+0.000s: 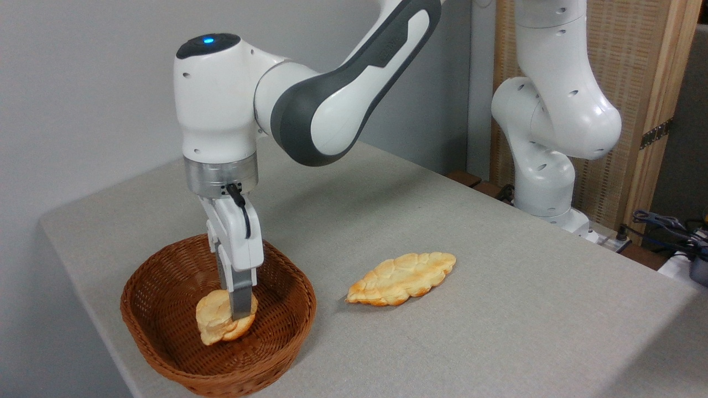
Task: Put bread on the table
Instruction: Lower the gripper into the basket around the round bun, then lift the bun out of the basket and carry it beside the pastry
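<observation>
The bread [218, 325], a small golden bun with a lumpy crust, is inside the brown wicker basket [160, 293], tilted up on its edge. My gripper [238, 309] reaches straight down into the basket and its fingers [241, 301] are closed on the bun's right side. The bun's lower edge appears to rest on or just above the basket floor. The table [442, 359] is covered in grey-beige cloth and carries the basket near its front left corner.
A longer, flat, leaf-shaped golden bread [402, 278] lies on the cloth to the right of the basket. The arm's white base [545, 182] stands at the table's far right edge, with cables [664, 226] beyond it.
</observation>
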Available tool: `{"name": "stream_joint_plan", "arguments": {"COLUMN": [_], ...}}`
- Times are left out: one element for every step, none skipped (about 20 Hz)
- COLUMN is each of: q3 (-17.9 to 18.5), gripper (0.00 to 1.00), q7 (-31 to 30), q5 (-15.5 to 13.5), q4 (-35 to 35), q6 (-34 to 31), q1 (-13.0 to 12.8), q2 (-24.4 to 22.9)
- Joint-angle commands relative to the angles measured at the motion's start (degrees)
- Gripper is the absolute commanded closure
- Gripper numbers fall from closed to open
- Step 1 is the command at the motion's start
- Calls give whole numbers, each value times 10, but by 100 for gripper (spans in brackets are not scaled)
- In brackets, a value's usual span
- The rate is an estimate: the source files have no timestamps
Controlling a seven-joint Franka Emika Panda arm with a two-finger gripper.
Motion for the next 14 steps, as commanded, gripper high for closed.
{"name": "stream_joint_plan", "arguments": {"q3": [8,8,15,25,30,36,42,46,48,49,49,49,49,49], "gripper": [65,65,65,65,65,64,63,63,60,60,60,57,39,31], "q7": [1,4,6,6,6,5,4,5,4,4,4,5,5,5], "q5": [-22,-22,-22,-22,-23,-23,-24,-26,-26,-26,-26,-26,-26,-26], "q4": [1,1,1,1,1,1,0,-1,0,-3,-6,-8,-9,-13], "q6": [-68,-90,-110,-135,-164,-184,-203,-233,-264,-284,-302,-321,-339,-350], "q1": [5,6,6,6,6,6,6,6,6,6,6,6,6,6], "q2": [-41,-50,-64,-78,-85,-96,-110,-118,-124,-131,-138,-139,-139,-139]}}
